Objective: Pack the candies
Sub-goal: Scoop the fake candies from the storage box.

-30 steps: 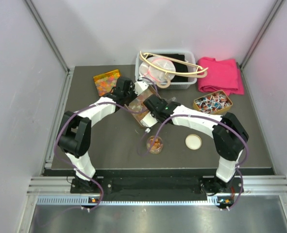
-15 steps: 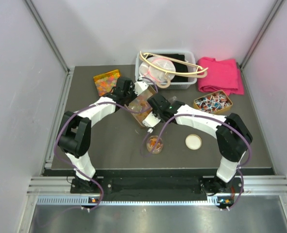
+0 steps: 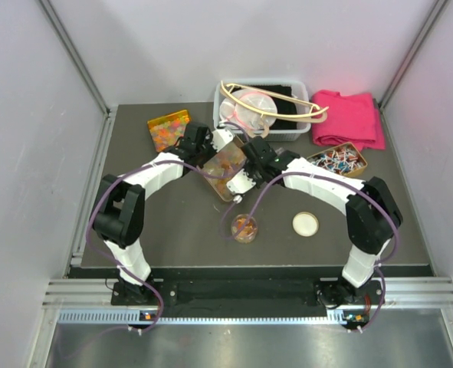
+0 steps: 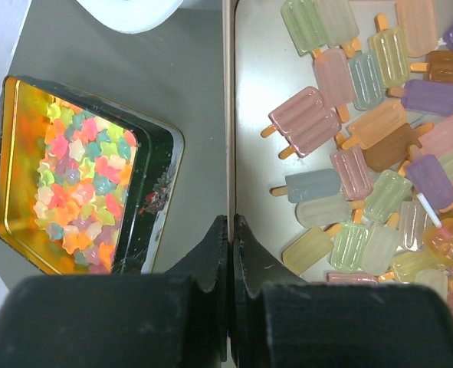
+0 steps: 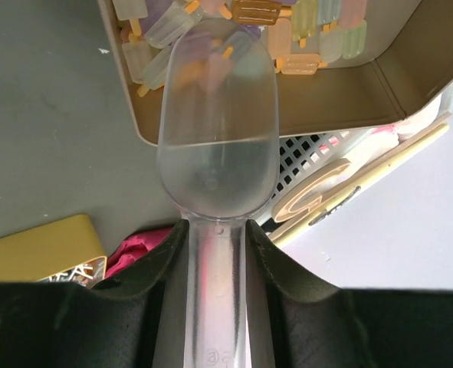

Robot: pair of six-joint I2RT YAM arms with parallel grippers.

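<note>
Near the middle of the worktop (image 3: 180, 230), the left end effector (image 4: 231, 230) was pinched shut on the rim of the tin (image 4: 251, 92) that held the candies (image 4: 349, 153). The right end effector (image 5: 217, 230) gripped a clear scoop (image 5: 217, 146), its bowl empty at the tin's corner. A good pass would probably push low under the pile, lift level, then tip over the small cup (image 3: 244, 228) nearby. Dark matte surface and pale walls (image 3: 172, 54) enclosed everything.
</note>
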